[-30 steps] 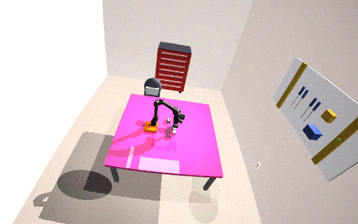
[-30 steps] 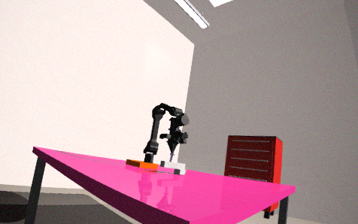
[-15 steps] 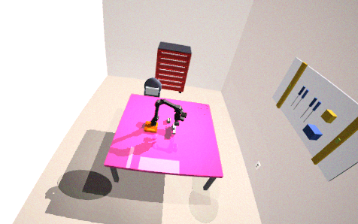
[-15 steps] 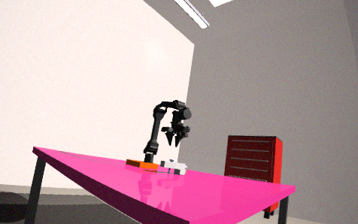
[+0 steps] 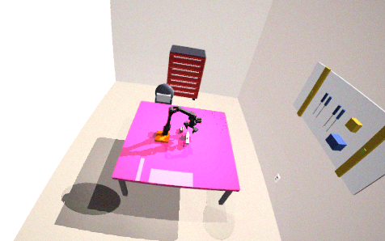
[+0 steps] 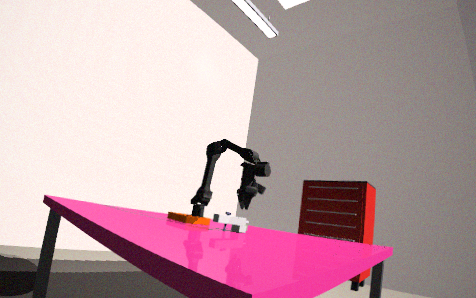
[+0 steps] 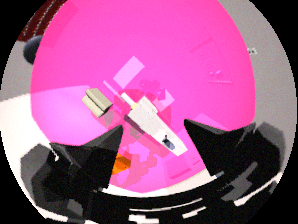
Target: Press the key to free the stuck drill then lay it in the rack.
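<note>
The white holder [image 5: 187,139] [image 6: 235,220] [image 7: 150,122] lies on the pink table [image 5: 210,162] [image 6: 280,260] [image 7: 200,80]. The small dark blue key [image 6: 228,213] [image 7: 168,143] sits low at one end of it. At the other end a thin pale rod [image 7: 127,99] with a yellowish collar sticks out, seemingly the drill. The grooved beige rack [image 5: 181,129] [image 7: 96,102] stands beside the holder. My gripper [image 5: 191,128] [image 6: 244,206] [image 7: 154,124] is open and empty above the holder, its fingers wide apart on either side of it in the wrist view.
The orange base plate [image 5: 162,139] [image 6: 187,218] [image 7: 121,164] under the arm lies close to the holder. A dark chair [image 5: 164,90] and a red drawer cabinet [image 5: 186,74] [image 6: 332,210] stand beyond the table. A tool board [image 5: 309,101] hangs on the wall.
</note>
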You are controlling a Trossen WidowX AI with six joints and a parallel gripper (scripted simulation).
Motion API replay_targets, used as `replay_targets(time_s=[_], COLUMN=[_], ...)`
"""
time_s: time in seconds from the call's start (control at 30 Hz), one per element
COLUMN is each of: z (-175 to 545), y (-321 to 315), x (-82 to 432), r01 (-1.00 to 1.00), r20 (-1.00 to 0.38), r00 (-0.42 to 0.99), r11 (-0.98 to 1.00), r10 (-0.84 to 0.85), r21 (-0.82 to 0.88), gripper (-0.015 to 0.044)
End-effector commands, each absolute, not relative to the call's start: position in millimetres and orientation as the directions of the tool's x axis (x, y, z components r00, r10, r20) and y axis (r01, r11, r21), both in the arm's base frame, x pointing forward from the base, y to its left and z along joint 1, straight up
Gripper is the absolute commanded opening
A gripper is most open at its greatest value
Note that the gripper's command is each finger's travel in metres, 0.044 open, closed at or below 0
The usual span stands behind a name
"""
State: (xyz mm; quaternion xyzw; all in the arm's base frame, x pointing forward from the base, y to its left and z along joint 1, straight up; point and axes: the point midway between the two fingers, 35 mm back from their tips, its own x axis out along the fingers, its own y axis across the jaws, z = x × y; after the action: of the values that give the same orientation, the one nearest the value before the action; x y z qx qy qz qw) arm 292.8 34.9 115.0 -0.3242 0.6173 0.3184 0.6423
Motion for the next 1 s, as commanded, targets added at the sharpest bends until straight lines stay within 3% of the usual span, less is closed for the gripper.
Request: replay_targets(time_s=[0.0,0.1,0.97], z=[79,72,64], y=[93,104,102], x=[277,272,273], r01=[-0.998,-0.998,-0.998], r20=[-1.000,-1.000,-1.000], r00=[0.026,0.025,0.025], r11=[0.059,-0.055,-0.055], r10=[0.013,0.014,0.013], r21=[-0.025,-0.025,-0.025], gripper=[0.0440,0.0440,0.0440])
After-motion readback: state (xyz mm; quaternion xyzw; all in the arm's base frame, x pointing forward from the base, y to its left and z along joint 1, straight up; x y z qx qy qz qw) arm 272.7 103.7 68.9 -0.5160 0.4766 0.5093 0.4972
